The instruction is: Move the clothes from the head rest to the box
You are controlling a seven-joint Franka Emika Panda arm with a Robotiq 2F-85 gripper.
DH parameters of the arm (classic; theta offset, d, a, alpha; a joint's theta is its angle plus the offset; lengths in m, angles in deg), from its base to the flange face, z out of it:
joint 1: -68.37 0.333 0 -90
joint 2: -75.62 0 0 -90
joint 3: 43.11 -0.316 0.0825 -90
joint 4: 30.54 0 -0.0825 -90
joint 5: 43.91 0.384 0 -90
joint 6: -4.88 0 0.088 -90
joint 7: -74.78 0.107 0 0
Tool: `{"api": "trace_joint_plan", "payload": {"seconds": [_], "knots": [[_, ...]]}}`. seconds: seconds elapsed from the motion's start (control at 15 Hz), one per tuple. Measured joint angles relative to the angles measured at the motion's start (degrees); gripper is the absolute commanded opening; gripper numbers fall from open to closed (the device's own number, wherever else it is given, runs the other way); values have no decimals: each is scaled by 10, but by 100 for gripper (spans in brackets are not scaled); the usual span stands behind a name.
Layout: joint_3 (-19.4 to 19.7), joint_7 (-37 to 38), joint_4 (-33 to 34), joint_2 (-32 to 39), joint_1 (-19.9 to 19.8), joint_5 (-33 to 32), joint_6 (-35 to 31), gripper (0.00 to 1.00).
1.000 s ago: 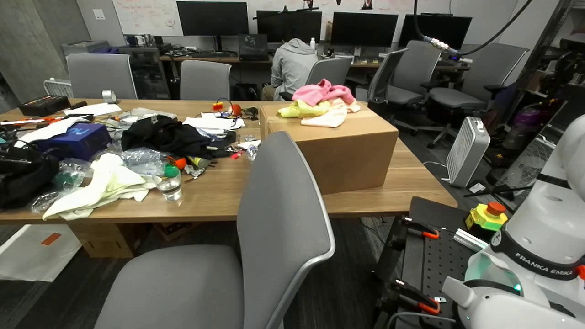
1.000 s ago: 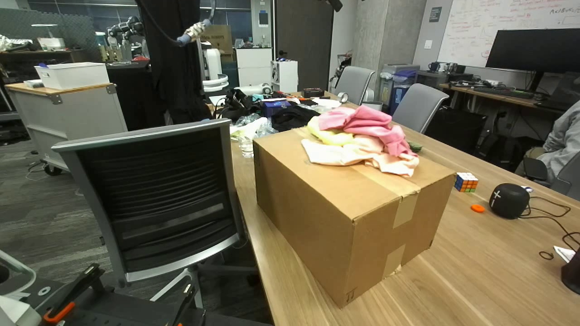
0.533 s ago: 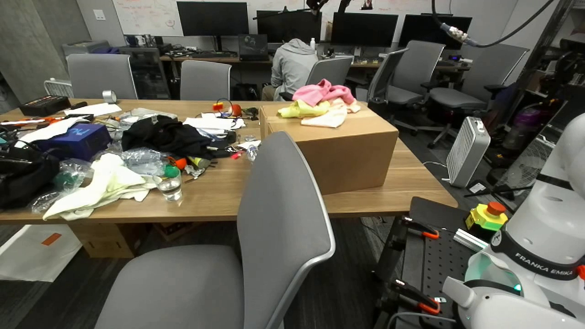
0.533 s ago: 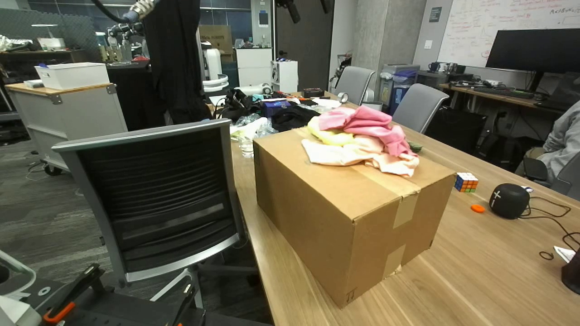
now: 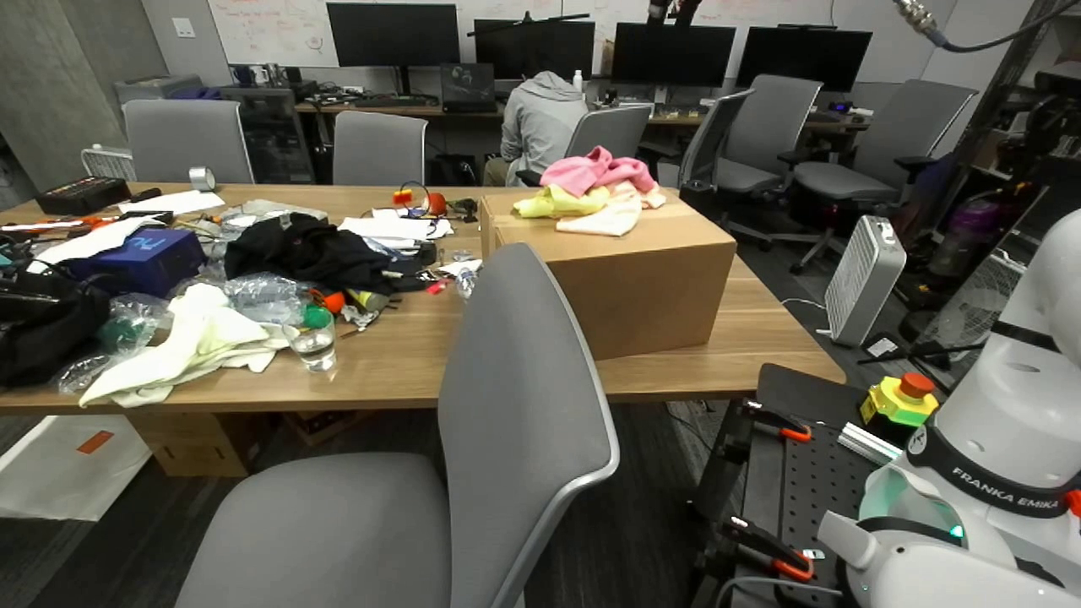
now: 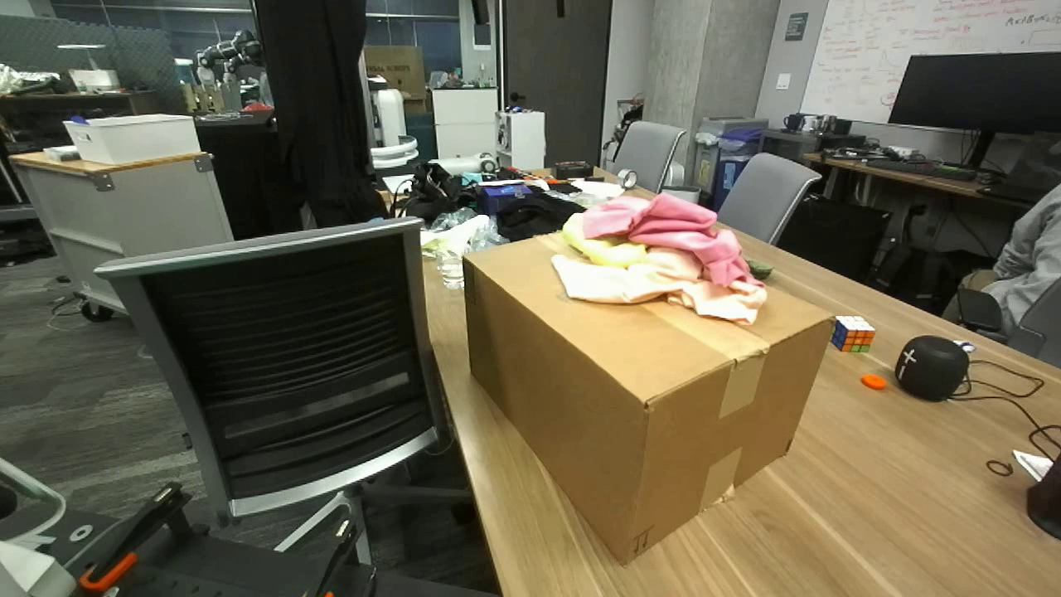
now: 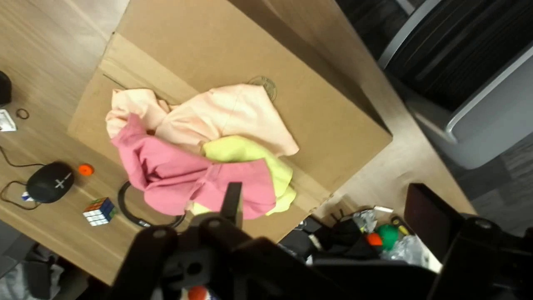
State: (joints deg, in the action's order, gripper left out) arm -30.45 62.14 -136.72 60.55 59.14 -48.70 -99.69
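In an exterior view, a long wooden table (image 5: pixel 405 363) spans the scene from left to right. On its near side stands a light grey, high-backed office chair (image 5: pixel 515 397), with the head rest (image 5: pixel 525 252) as the smooth, rounded top edge of its back. A white, jointed robot arm (image 5: pixel 996 414) rises at the near right. On the table, a little beyond the chair, sits a large rectangular brown cardboard box (image 5: pixel 659 295) with a taped top.

Heaped on that top in both exterior views lie a large pale peach fabric garment (image 6: pixel 655 284), a smaller pink fabric garment (image 6: pixel 671 224) resting over parts of the others, and a bright yellow-green fabric garment (image 6: pixel 613 251) showing at the left. In the wrist view, the black two-fingered gripper (image 7: pixel 325 196) has its jaws spread wide, high above the box and well apart from all three garments.

In an exterior view, on the table to the right of the box, stand a rounded black speaker (image 6: pixel 932 368), a multicoloured puzzle cube (image 6: pixel 853 333) near the box and, between box and speaker, a small flat orange disc (image 6: pixel 873 381).
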Motion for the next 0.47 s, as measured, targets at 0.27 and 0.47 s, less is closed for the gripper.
{"api": "trace_joint_plan", "payload": {"seconds": [0.27, 0.47], "knots": [[31, -126, -38, -46, 0, 34, 47, 100], [51, -182, -76, -77, 0, 48, 68, 100]]}}
